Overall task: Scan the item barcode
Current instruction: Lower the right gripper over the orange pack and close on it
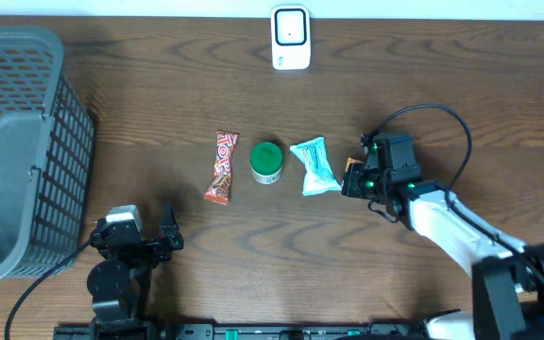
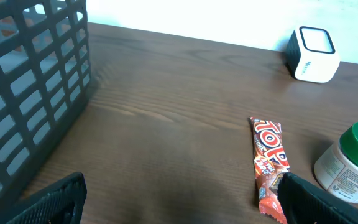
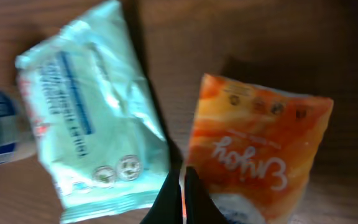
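My right gripper (image 3: 183, 180) is shut, its two black fingertips at the edge of an orange snack packet (image 3: 260, 143) printed with white lettering. From overhead, only a sliver of that orange packet (image 1: 349, 171) shows at the right gripper (image 1: 357, 181), just right of a pale teal packet (image 1: 314, 166). The white barcode scanner (image 1: 291, 38) stands at the table's far edge and also shows in the left wrist view (image 2: 312, 55). My left gripper (image 2: 182, 205) is open and empty near the front left (image 1: 165, 236).
A red candy bar (image 1: 223, 166) and a green-lidded jar (image 1: 266, 162) lie in a row with the teal packet (image 3: 98, 118). The red bar (image 2: 270, 162) lies ahead and to the right of my left gripper. A grey mesh basket (image 1: 17, 151) fills the left side.
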